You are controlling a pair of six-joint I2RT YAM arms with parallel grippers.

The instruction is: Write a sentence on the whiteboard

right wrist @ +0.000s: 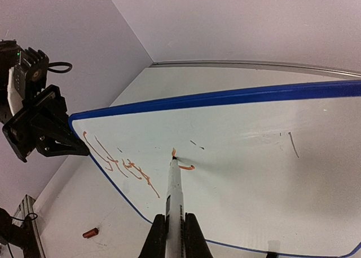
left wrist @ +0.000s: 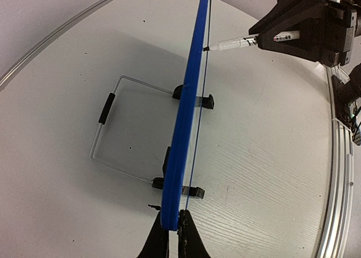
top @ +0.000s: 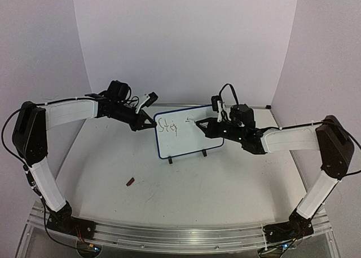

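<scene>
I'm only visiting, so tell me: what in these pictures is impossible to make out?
- Top view: the writing is too small to read with certainty; the right end effector covers part of the whiteboard.
- Left wrist view: the whiteboard shows edge-on, so its face is hidden.
- Right wrist view: the frame edge cuts off the board's right end.
- Small red object: too small to identify in the top view.

The whiteboard (top: 186, 133) stands on the counter (top: 237, 185), walling front from back. My left gripper (top: 150, 124) clamps its left edge; my right gripper (right wrist: 175, 234), pinching the marker (right wrist: 175, 185), blocks the middle of its face. Behind it the wire stand (left wrist: 106, 109) takes up room. In front lies open counter, bar a small red cap (top: 130, 182) leftward.
</scene>
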